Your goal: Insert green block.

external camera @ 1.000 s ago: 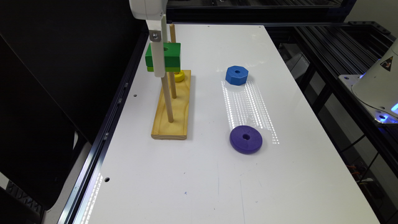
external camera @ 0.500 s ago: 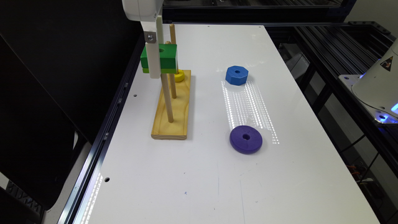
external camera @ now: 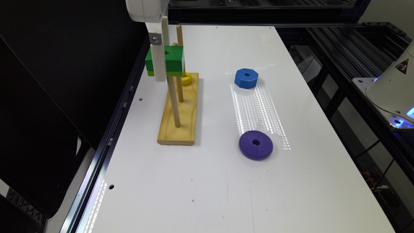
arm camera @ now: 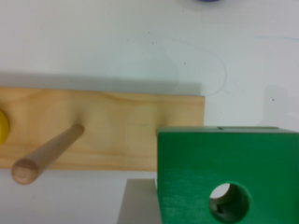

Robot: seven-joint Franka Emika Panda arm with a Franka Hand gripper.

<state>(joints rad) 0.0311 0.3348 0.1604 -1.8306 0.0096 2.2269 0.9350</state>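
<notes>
The green block (external camera: 173, 61), dark green with a lime bottom layer and a round hole, hangs in the air above the wooden peg base (external camera: 181, 113). My gripper (external camera: 165, 69) is shut on it. One white finger (external camera: 159, 64) lies across its near face. The block hides the middle of the nearest peg (external camera: 174, 103). In the wrist view the green block (arm camera: 229, 172) has a bit of white table showing through its hole, a grey finger (arm camera: 135, 203) sits beside it, and a bare peg (arm camera: 46, 151) slants over the base (arm camera: 131, 126).
A yellow ring (external camera: 187, 78) sits at the foot of the farthest peg (external camera: 179, 35). A blue octagonal block (external camera: 246, 77) and a purple disc (external camera: 256, 145) lie on the white table toward the exterior view's right. The table's edge and a black rail run just beside the base.
The gripper carried the green block a little toward the exterior view's left a second ago. Over the last half second it has hardly moved.
</notes>
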